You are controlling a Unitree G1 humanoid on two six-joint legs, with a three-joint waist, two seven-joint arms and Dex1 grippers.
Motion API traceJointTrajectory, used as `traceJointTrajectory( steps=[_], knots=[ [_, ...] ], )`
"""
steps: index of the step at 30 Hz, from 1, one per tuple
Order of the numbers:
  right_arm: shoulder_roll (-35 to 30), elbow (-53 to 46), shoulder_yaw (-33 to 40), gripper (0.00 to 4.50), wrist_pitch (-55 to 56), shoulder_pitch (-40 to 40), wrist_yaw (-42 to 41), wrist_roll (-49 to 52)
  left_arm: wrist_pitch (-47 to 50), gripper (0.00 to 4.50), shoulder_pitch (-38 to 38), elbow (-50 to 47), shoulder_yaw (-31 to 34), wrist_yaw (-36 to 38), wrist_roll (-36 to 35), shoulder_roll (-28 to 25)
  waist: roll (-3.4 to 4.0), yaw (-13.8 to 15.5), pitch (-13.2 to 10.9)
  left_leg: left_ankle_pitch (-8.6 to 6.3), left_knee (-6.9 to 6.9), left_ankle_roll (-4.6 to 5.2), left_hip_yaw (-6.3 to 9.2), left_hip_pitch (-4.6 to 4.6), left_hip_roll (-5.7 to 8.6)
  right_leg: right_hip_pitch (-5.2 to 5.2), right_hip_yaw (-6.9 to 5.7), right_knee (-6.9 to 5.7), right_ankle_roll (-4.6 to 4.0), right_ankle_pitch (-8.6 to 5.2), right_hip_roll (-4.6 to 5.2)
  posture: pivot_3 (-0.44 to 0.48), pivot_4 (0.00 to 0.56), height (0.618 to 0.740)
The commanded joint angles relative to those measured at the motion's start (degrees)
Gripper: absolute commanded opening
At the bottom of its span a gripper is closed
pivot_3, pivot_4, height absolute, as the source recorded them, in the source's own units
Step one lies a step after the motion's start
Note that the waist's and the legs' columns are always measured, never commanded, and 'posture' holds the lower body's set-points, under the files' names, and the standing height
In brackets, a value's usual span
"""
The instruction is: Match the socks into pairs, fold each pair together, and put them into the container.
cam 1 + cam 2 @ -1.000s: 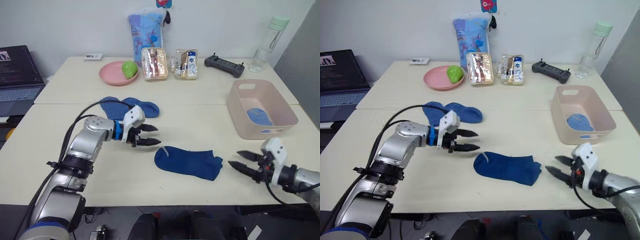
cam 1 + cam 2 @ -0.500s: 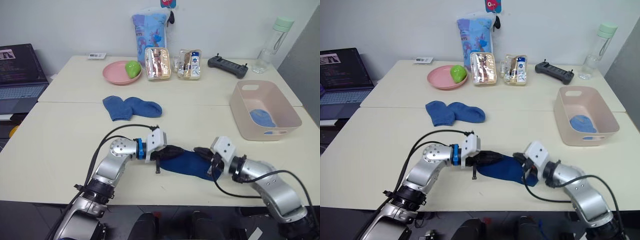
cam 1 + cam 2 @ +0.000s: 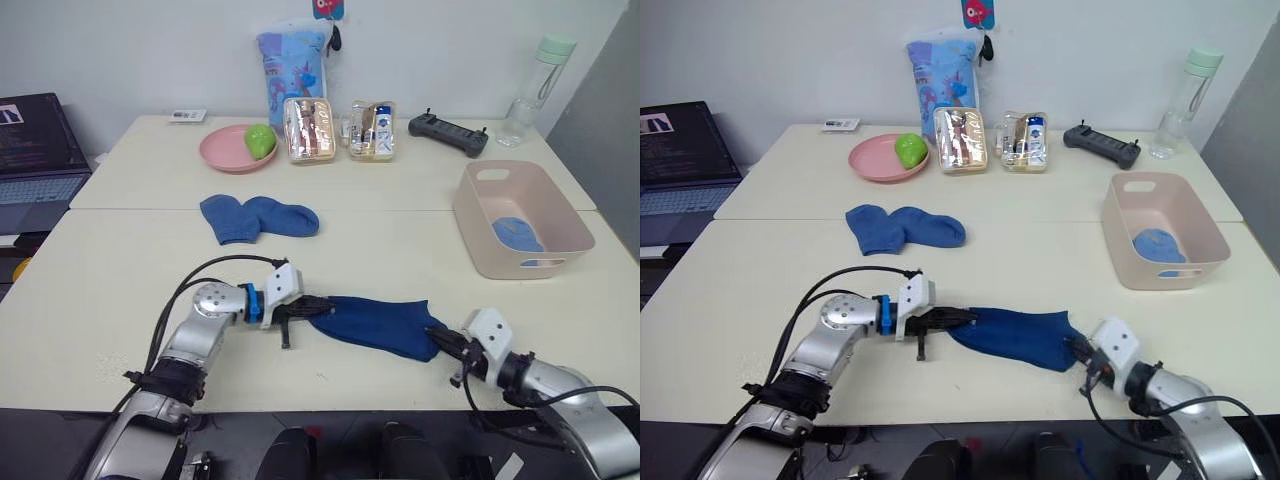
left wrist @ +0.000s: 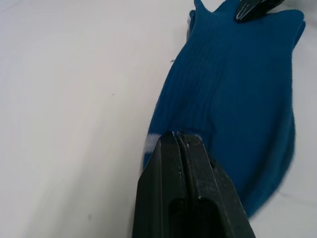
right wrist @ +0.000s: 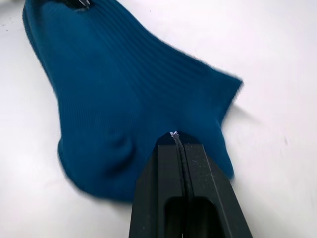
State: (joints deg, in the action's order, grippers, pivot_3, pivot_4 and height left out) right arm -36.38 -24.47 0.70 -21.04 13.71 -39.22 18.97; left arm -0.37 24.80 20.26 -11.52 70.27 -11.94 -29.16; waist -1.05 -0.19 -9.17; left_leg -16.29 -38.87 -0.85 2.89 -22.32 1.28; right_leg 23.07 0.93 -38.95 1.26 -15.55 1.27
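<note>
A dark blue sock (image 3: 378, 324) near the table's (image 3: 120, 250) front edge is pinched at opposite ends between the left gripper (image 3: 308, 305) and right gripper (image 3: 440, 340), both clamped tight.

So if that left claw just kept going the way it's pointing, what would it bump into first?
The left gripper is shut on one end of the dark blue sock and points along it, so it would likely push through the sock toward the right gripper pinching the far end.
</note>
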Motion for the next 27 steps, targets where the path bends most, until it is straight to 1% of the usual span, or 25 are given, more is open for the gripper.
traceJointTrajectory(
  steps=[1,3,4,5,9,13,15,19,20,22,25,27],
  knots=[
    [-0.88,-6.6,4.13,0.0,-4.56,0.23,-2.29,7.82,4.06,0.03,-0.62,-5.74,1.41,1.1,-3.08,-0.53,0.0,-0.02,0.0,0.0,0.0,0.0,0.0,-0.01,0.0,0.01,0.0,0.0,0.0,0.0,0.0,0.0,0.15,0.74],
    [-0.09,-8.29,6.51,0.0,-8.58,-0.74,-0.43,11.91,5.03,0.03,-0.95,-8.84,1.81,0.27,-3.54,-0.57,0.0,-0.01,0.0,0.0,-0.01,0.0,0.03,-0.01,-0.01,0.0,-0.01,-0.01,0.0,0.0,0.01,0.0,0.15,0.74],
    [0.14,-8.72,7.29,0.38,-9.78,-0.96,0.42,12.8,5.06,0.0,-1.26,-10.2,1.82,0.15,-3.57,-0.76,0.0,-0.01,0.0,0.0,0.0,0.0,0.04,-0.01,-0.01,0.01,-0.01,-0.01,0.0,0.0,0.01,0.0,0.15,0.74],
    [0.34,-8.55,7.84,0.54,-10.76,-1.35,1.43,12.89,5.7,0.0,-1.46,-11.73,2.29,-0.13,-4.31,-0.75,0.0,-0.01,0.0,0.0,0.0,0.0,0.04,-0.01,-0.02,0.01,0.0,-0.01,0.0,0.0,0.01,0.0,0.15,0.74],
    [1.92,-6.37,8.0,1.92,-13.7,-3.82,6.31,11.14,7.95,0.0,-2.06,-16.71,3.98,-0.71,-6.77,-1.34,0.0,0.02,0.0,0.0,0.0,0.0,0.03,-0.03,-0.02,0.02,0.0,0.0,0.0,0.0,0.03,0.0,0.15,0.74],
    [0.95,-3.22,2.62,3.33,-13.41,-4.9,9.47,3.19,8.52,0.0,-2.38,-18.56,4.04,-1.45,-6.53,-1.57,0.0,0.02,0.0,0.0,0.01,0.0,0.01,-0.03,-0.01,0.02,0.01,0.01,0.0,0.0,0.03,0.0,0.15,0.74],
    [1.76,-4.06,0.54,4.01,-14.68,-4.79,9.01,3.61,7.95,0.0,-2.48,-18.45,3.6,-1.81,-5.65,-1.53,0.0,0.01,0.0,0.0,0.01,0.0,0.0,-0.04,0.0,0.04,0.01,0.01,0.0,0.0,0.02,0.0,0.15,0.74],
    [1.67,-6.3,-2.23,4.01,-16.14,-2.91,8.34,3.37,7.77,0.0,-2.55,-19.28,3.29,-2.61,-5.51,-0.8,0.0,-0.1,0.0,0.0,0.02,0.0,0.0,-0.03,-0.03,0.06,0.02,0.0,0.0,0.0,0.0,0.0,0.15,0.74],
    [1.76,-6.75,-2.47,3.82,-15.57,-2.44,7.88,3.35,7.99,0.0,-2.56,-19.55,3.24,-2.64,-5.66,-0.76,0.0,-0.1,0.0,0.0,0.02,0.0,0.02,-0.03,-0.03,0.05,0.0,0.01,0.0,0.0,0.01,0.0,0.15,0.74],
    [3.11,-7.5,-1.55,3.41,-15.39,-2.19,7.95,4.67,8.09,0.0,-2.53,-19.85,3.08,-2.57,-5.72,-0.67,0.0,-0.1,0.0,0.0,0.02,0.0,0.01,-0.04,-0.03,0.05,0.01,0.01,0.0,0.0,0.01,0.0,0.15,0.74],
    [4.19,-7.34,-0.12,2.38,-16.65,-2.68,8.15,5.87,8.0,0.0,-1.97,-19.71,3.01,-2.51,-5.71,-0.37,0.0,-0.13,0.0,0.0,0.02,0.0,0.01,-0.02,-0.03,0.04,0.01,0.01,0.0,0.0,0.01,0.0,0.15,0.74],
    [4.23,-6.63,1.61,1.61,-18.2,-3.01,7.6,7.92,8.01,0.0,-1.45,-19.78,2.93,-2.58,-5.71,-0.07,0.0,-0.1,0.0,0.0,0.02,0.0,0.01,-0.03,-0.03,0.05,0.01,0.01,0.0,0.0,0.0,0.0,0.15,0.74]
  ],
)
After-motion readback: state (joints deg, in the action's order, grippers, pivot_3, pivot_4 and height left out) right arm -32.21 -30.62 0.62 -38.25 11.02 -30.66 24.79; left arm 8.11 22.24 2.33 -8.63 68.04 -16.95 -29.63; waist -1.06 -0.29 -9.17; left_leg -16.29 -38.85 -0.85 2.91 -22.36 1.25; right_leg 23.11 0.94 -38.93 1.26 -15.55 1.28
